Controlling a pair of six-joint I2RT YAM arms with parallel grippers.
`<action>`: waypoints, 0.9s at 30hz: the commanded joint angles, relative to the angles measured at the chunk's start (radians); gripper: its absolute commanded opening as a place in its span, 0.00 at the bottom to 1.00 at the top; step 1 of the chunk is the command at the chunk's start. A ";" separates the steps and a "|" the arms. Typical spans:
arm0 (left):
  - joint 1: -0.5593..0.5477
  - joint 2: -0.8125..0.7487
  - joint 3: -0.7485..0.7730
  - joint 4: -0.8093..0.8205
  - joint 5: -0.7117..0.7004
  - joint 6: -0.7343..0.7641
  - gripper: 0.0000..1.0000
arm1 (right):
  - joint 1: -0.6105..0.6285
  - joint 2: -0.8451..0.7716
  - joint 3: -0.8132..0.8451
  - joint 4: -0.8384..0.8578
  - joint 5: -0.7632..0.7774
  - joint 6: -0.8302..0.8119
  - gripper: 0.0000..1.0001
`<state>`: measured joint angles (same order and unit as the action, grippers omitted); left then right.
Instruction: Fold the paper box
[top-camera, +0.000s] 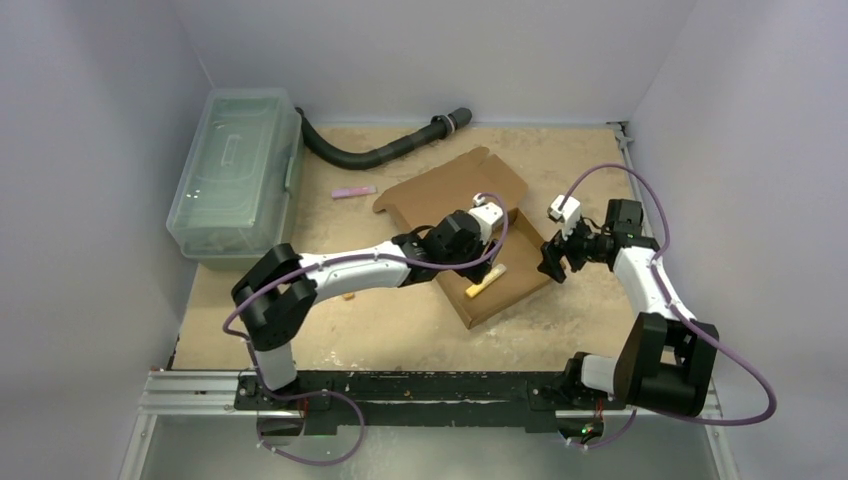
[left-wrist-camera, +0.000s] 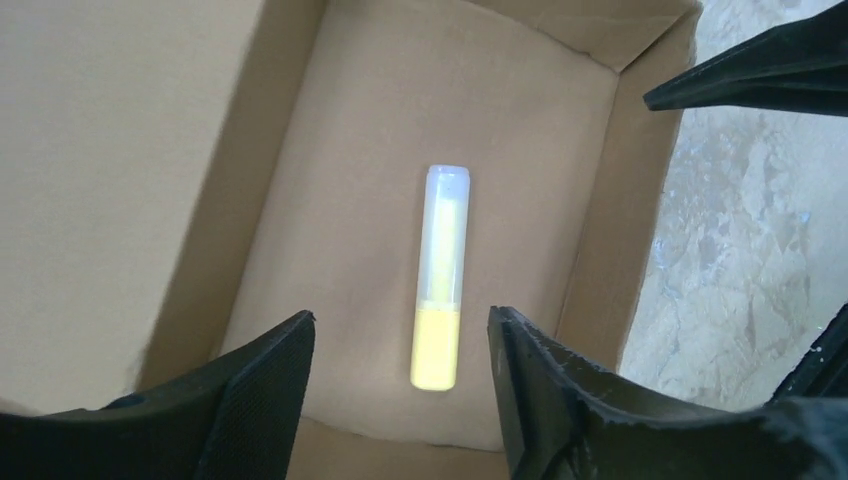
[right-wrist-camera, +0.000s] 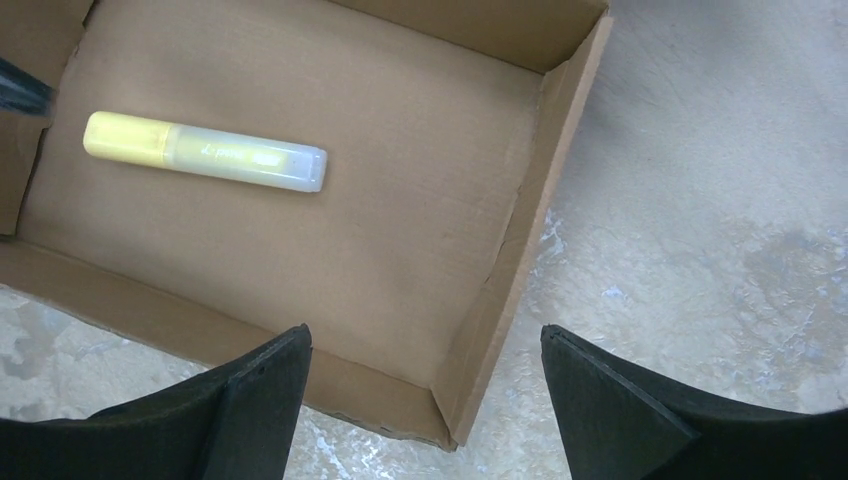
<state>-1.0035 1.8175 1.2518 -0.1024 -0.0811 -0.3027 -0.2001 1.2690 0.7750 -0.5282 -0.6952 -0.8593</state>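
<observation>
The paper box (top-camera: 512, 290) sits mid-counter, turned on a diagonal; its tray walls stand up, and its lid flap (top-camera: 450, 185) lies open and flat on the counter (top-camera: 400, 330), running off from the tray toward the far left.

My left gripper (left-wrist-camera: 400, 318) hangs over the tray with its jaws wide and nothing between them; straight below lies a yellow highlighter (left-wrist-camera: 440, 280) on the tray floor, its long axis in line with the gap.

My right gripper (right-wrist-camera: 422, 335) is also spread wide and empty; it hovers above the tray's right wall close to the near corner, the wall running between the fingertips from the wrist's view. I cannot tell how high above the cardboard it is.

What the next move turns on, as I judge it: the lid has to swing from the far left over the tray toward the near right, so its free edge is the far-left one. My left arm lies across the hinge side and is the nearer one to that flap; my right is on the opposite wall, placed better for steadying the tray than for lifting.
</observation>
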 joint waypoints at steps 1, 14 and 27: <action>0.002 -0.194 -0.077 0.063 -0.087 -0.028 0.66 | -0.018 -0.032 0.032 -0.026 -0.039 -0.025 0.88; 0.206 -0.916 -0.742 0.038 -0.244 -0.393 0.98 | -0.035 -0.044 0.030 -0.041 -0.062 -0.047 0.88; 0.383 -0.658 -0.667 -0.193 -0.418 -0.507 0.86 | -0.039 -0.033 0.030 -0.042 -0.058 -0.046 0.88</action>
<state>-0.6422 1.0809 0.5034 -0.2115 -0.3878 -0.7238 -0.2317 1.2476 0.7750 -0.5629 -0.7258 -0.8913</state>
